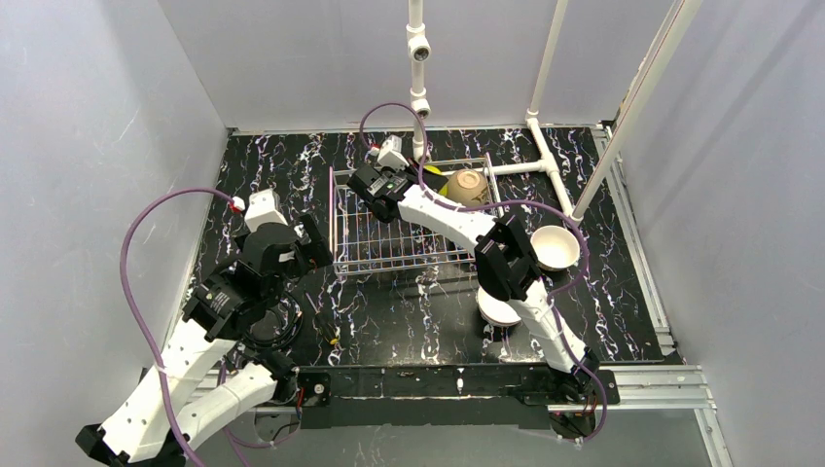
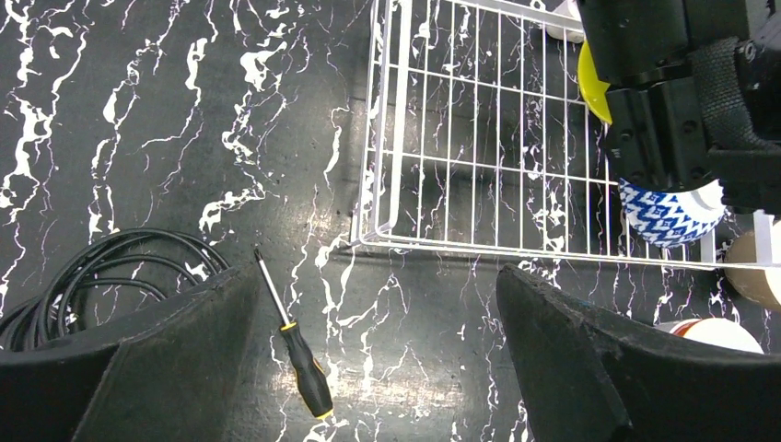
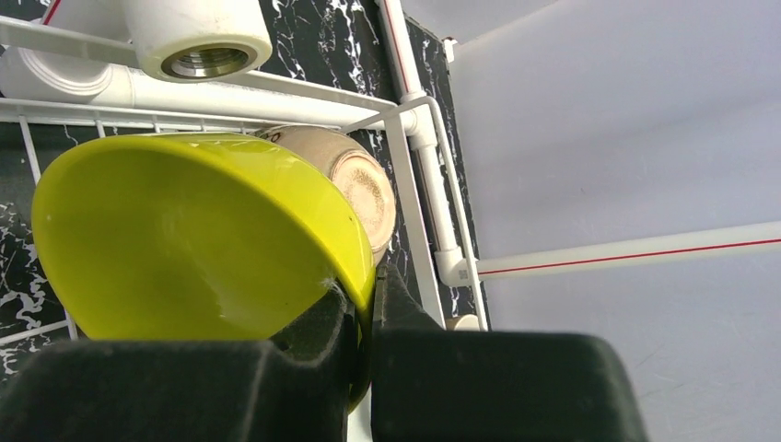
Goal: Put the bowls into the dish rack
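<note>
The dish rack point(image 1: 389, 248) stands at mid-table; it also shows in the left wrist view point(image 2: 479, 138). My right gripper point(image 3: 368, 304) is shut on the rim of the yellow-green bowl point(image 3: 184, 230) and holds it tilted over the rack's far right part, beside a tan bowl point(image 3: 355, 184) lying on its side in the rack point(image 1: 467, 185). A blue-and-white bowl point(image 2: 668, 212) sits under the right arm in the rack. A white bowl point(image 1: 555, 246) rests on the table right of the rack, and another pale bowl in front of the rack's near right corner. My left gripper point(image 2: 378, 341) is open and empty, left of the rack's near corner point(image 1: 316, 243).
A black-and-yellow screwdriver point(image 2: 299, 354) and a coiled black cable point(image 2: 92, 267) lie on the table under my left gripper. A white pipe frame point(image 1: 540, 161) stands behind and right of the rack, with a pipe fitting point(image 3: 198, 37) close above the yellow-green bowl. Grey walls enclose the table.
</note>
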